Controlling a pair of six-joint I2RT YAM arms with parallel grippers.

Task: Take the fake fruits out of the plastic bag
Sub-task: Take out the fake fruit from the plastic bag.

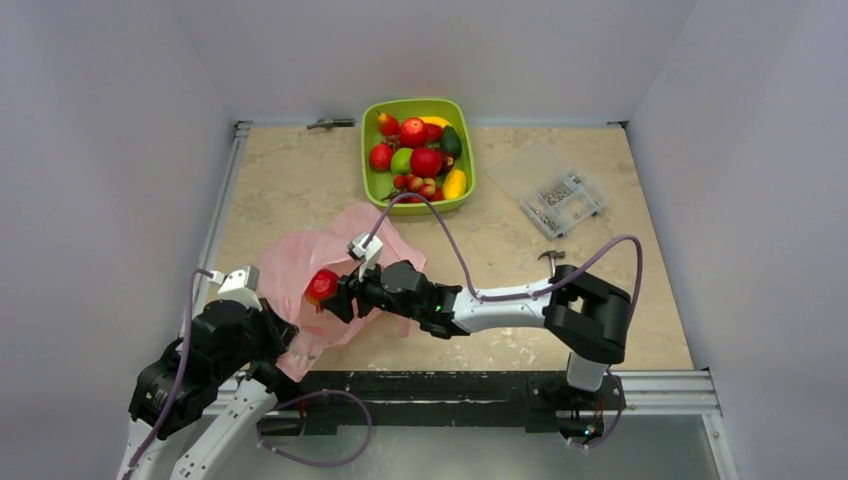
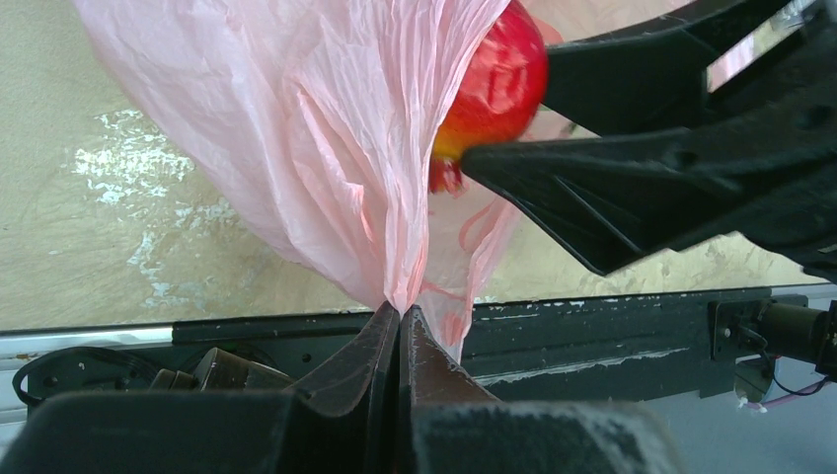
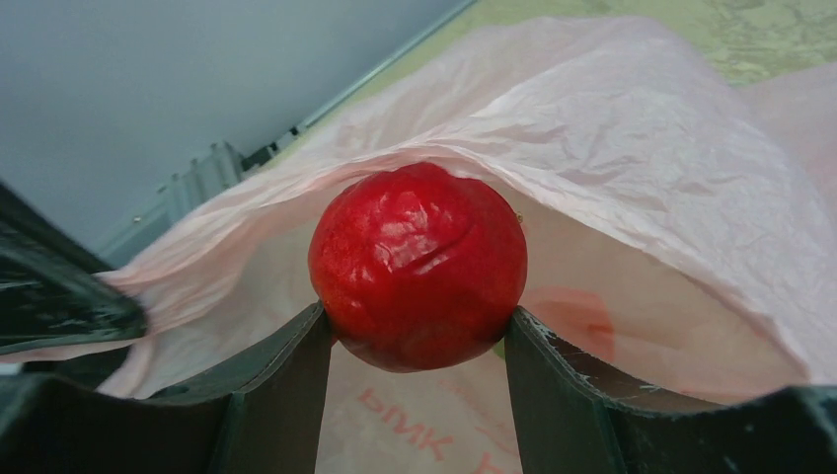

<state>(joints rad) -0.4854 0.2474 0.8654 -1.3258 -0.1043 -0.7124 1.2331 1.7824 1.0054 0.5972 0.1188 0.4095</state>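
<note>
At the near left of the beige marbled tabletop (image 1: 300, 190), a thin, crinkly, translucent pink plastic bag (image 1: 300, 265) lies crumpled between the 2 arms. The right gripper (image 3: 415, 331) reaches into the bag's open mouth. Its 2 black fingers (image 3: 286, 395) pinch a small glossy round red plastic fruit (image 3: 419, 267), 1 finger on each side. The fruit sits just under the bag's upper fold, with pink film above and behind it and red lettering on the film below. In the top view the fruit (image 1: 322, 285) shows at the tip of the right gripper, over the middle of the bag. The left wrist view shows a yellow-orange patch low on the fruit (image 2: 494, 79).

The left gripper (image 2: 400, 321) has its jaws pressed together on a pleat of the bag's film, which fans out from that pinch.

At the far edge of the table, well apart from the bag, stands a lime-green rectangular tray (image 1: 368, 160). It holds several red round fruits (image 1: 414, 131), a green apple (image 1: 401, 160), a yellow oval fruit (image 1: 455, 183), a red grape bunch (image 1: 415, 185) and a dark green avocado (image 1: 452, 142). A clear plastic compartment box (image 1: 560, 190) lies to the right of the tray
</note>
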